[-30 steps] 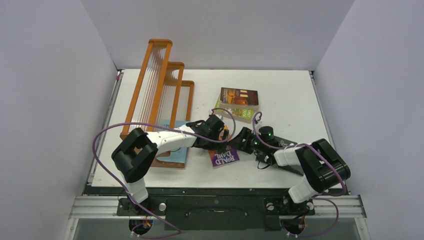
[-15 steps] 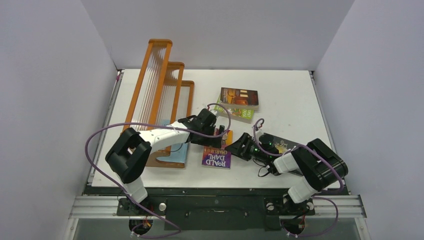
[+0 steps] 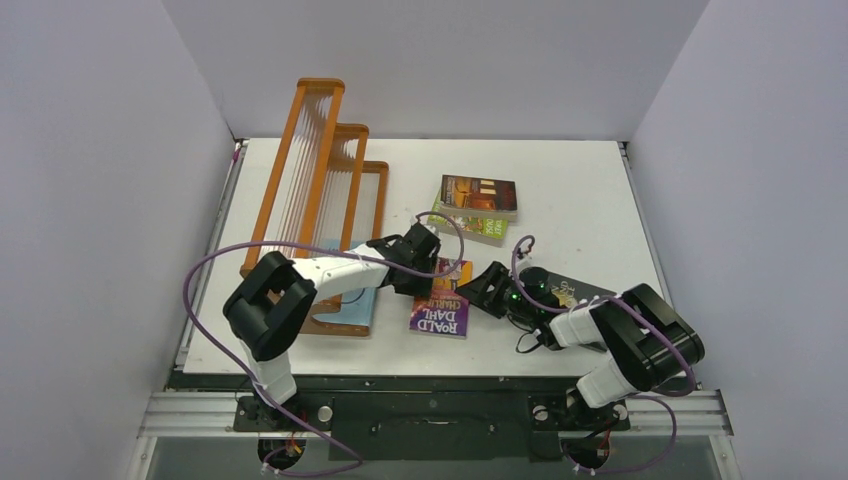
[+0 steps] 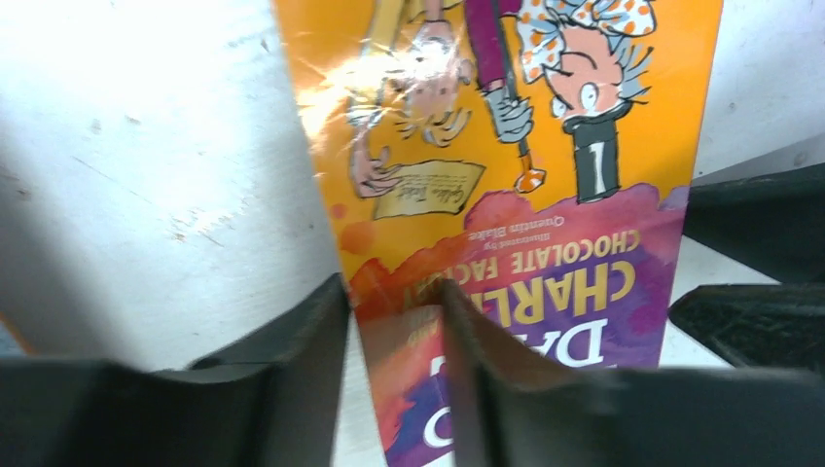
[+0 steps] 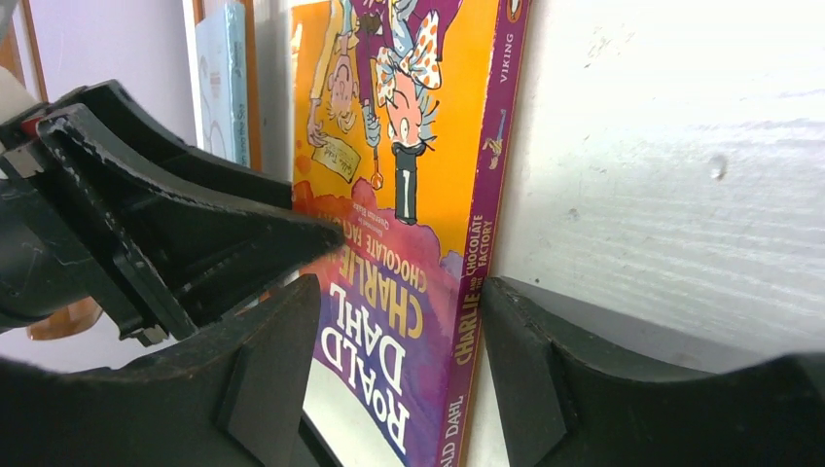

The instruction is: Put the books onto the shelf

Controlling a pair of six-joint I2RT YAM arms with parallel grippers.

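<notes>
Orange-brown wooden rack [image 3: 318, 140]: three stepped tiers, well left of both tools, beyond the left arm's elbow.
Light blue thin book [image 3: 358, 308]: lies at the rack's lowest tier, just left of and behind the left gripper. Counts as placed, I judge.
Left gripper [image 4: 389, 302]: a second ago its jaws were spread wide beside the book. Now they have narrowed onto the book's left edge, one finger over the cover and one at the rim. Reads as still closing.
Orange-purple Roald Dahl paperback [image 3: 440, 315]: sits between the two tools, touching both. It has swung from skewed to nearly square with the table's near edge.
Brown-orange paperback [image 3: 478, 192]: stacked on a bright green illustrated book [image 3: 488, 228], ahead of both tools, untouched.
Right gripper [image 5: 399, 292]: at the paperback's spine side, one finger on the cover and one by the spine. Looks part open, not holding, with no change in spread.
Black book [image 3: 565, 290]: under the right forearm, behind that tool.
Meaning: both tools are now at the same paperback. Probably a handover to the left arm, which sits nearer the rack. Four books not yet shelved.
</notes>
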